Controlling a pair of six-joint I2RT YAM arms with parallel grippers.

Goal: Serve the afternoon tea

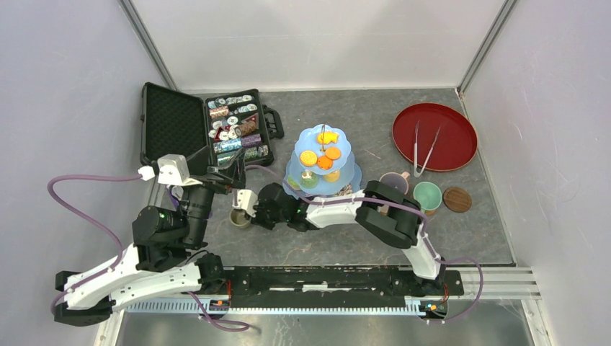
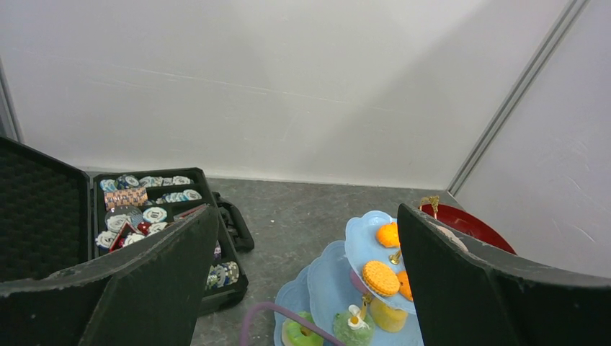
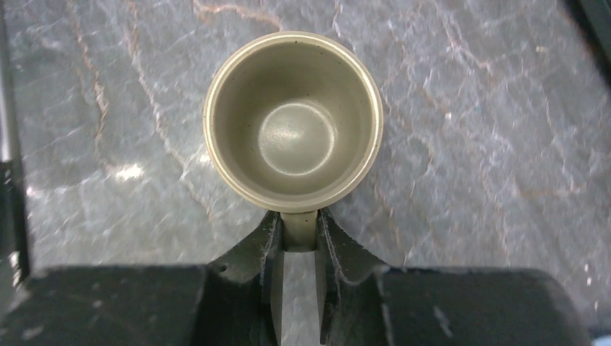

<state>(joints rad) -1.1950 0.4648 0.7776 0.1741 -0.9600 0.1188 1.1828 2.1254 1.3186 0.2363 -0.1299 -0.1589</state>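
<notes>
The small olive ceramic cup (image 3: 295,137) stood upright on the grey marbled table (image 3: 468,144). In the top view it was seen in front of the pale-blue three-tier scalloped cake stand (image 2: 328,277), to the left and apart from it, between the two arms. The right gripper (image 3: 297,222) was closed on the short handle (image 3: 297,238) of this cup. One black finger was pressed against each side of the handle, and the bowl was left free in front of the jaws. The left gripper (image 2: 306,216) was held wide open with nothing in it, raised and pointed toward the stand and the black foam-lined case (image 1: 173,122).

The step in hand was judged to be the lifting of this cup for serving. Because only a narrow tab was held, the cup could turn about it. A straight rise and a slow, level carry would be wanted, and the hold should be confirmed as firm before any sideways move. The cable and the left arm nearby should also be avoided.

The cup was round, thick-rimmed and empty, with a smooth glaze that shone in the bottom, so slipping was thought possible. The table looked hard, with pale and rusty veins. The round orange biscuits (image 2: 380,277) on the stand had a ridged edge. To the right a pale mauve mug (image 1: 394,182), a green cup (image 1: 426,194) and a brown round coaster (image 1: 457,199) were placed near one another.
</notes>
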